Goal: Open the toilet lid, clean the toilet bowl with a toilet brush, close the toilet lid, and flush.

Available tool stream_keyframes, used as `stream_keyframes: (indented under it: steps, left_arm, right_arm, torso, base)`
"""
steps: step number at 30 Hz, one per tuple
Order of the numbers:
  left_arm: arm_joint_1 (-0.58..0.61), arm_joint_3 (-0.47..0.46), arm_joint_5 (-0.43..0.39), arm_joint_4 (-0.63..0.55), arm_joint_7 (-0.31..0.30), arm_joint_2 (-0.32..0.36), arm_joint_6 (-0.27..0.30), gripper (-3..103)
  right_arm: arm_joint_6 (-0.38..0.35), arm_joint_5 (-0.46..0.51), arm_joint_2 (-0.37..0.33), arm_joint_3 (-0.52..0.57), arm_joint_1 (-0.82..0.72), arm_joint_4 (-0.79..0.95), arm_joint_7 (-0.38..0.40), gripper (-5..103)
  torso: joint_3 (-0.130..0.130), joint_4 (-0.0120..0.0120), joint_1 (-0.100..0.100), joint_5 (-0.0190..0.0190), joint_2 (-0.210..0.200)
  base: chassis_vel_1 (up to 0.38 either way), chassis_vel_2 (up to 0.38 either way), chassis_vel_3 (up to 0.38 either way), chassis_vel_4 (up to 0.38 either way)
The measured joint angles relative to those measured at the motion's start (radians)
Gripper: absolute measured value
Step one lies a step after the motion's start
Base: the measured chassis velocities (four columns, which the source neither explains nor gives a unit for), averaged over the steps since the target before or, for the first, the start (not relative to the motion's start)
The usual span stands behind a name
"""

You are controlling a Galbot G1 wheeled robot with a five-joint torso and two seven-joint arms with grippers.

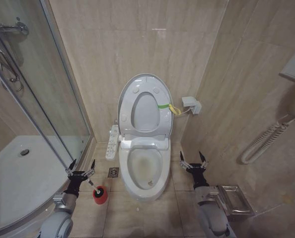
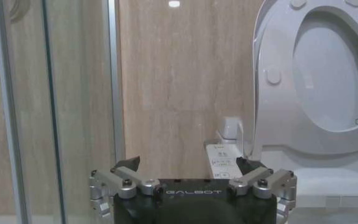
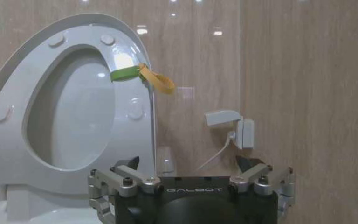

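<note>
White and upright against the wall, the toilet lid [image 1: 145, 101] is open, while the stained toilet bowl [image 1: 144, 169] looks unscrubbed and the toilet brush [image 1: 99, 194] sits in its red holder just beside the wide-open, empty left gripper [image 1: 81, 166]; the right gripper [image 1: 193, 160] hangs equally spread and empty.

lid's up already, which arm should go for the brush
Probably the left. The left gripper hangs open beside the toilet brush in its red holder, left of the toilet bowl. The right gripper is across the bowl.
</note>
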Motion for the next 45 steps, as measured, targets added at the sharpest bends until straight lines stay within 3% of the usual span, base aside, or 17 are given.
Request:
stream_keyframes:
  steps: [45]
  left_arm:
    - [0.0,0.0,0.0,0.0,0.0,0.0,0.0,100]
  right_arm:
    - [0.0,0.0,0.0,0.0,0.0,0.0,0.0,100]
  torso:
    - [0.0,0.0,0.0,0.0,0.0]
  base:
    - [0.0,0.0,0.0,0.0]
